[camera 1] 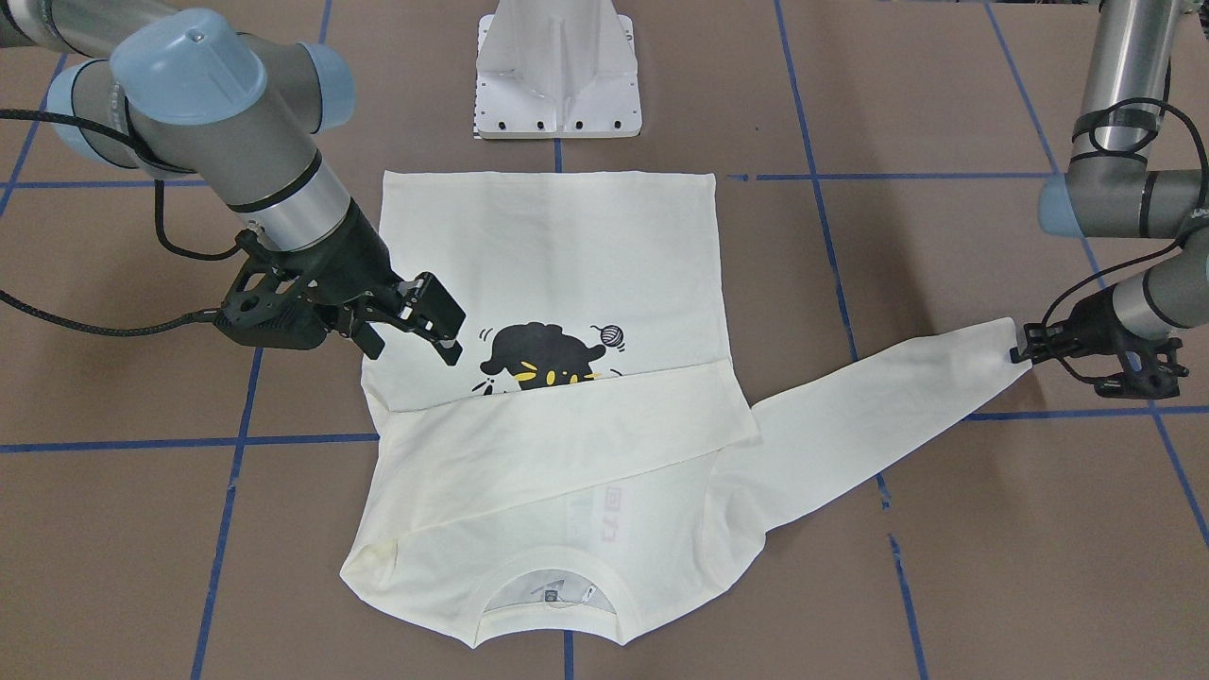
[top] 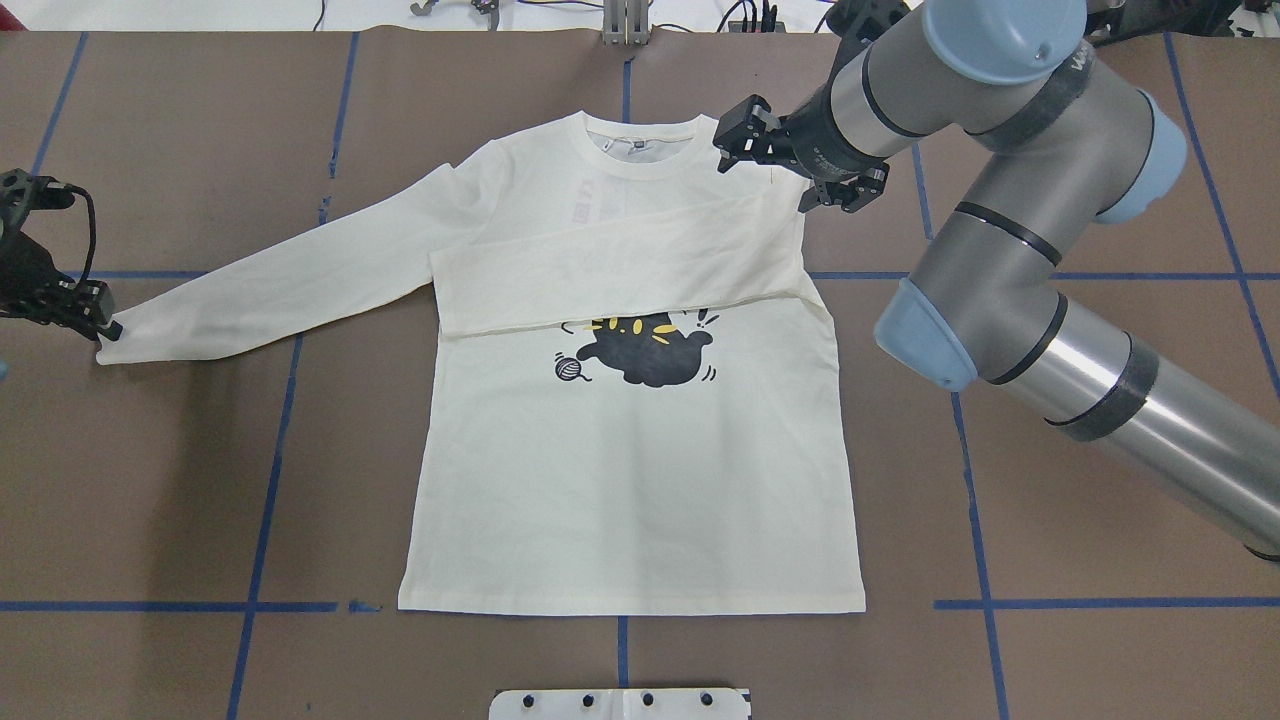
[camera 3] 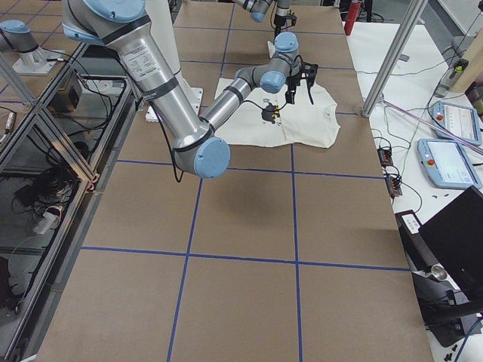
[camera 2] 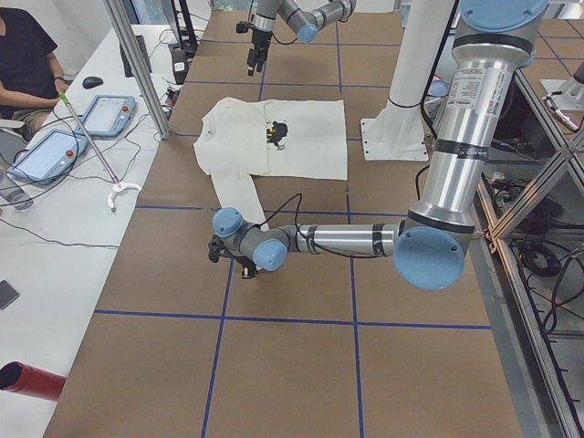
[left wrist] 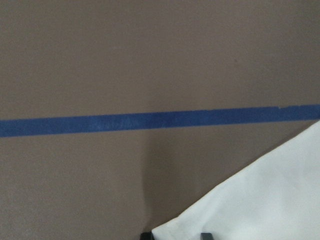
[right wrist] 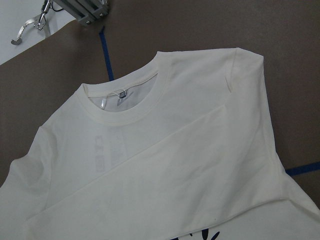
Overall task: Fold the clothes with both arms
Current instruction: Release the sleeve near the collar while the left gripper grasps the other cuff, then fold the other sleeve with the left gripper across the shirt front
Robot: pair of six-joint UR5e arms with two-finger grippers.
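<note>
Overhead exterior, left fingers (top: pixel 98 318) pinching T-shirt (top: pixel 640 480) cuff

Left tool (camera 1: pixel 1017 354) pinched; right tool (camera 1: pixel 413 345) spread

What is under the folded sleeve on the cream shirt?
The chest of the cream long-sleeved T-shirt. The black cat print and yarn ball peek out from under the folded sleeve. The rest of the cat is covered, as is anything else printed there.
</note>
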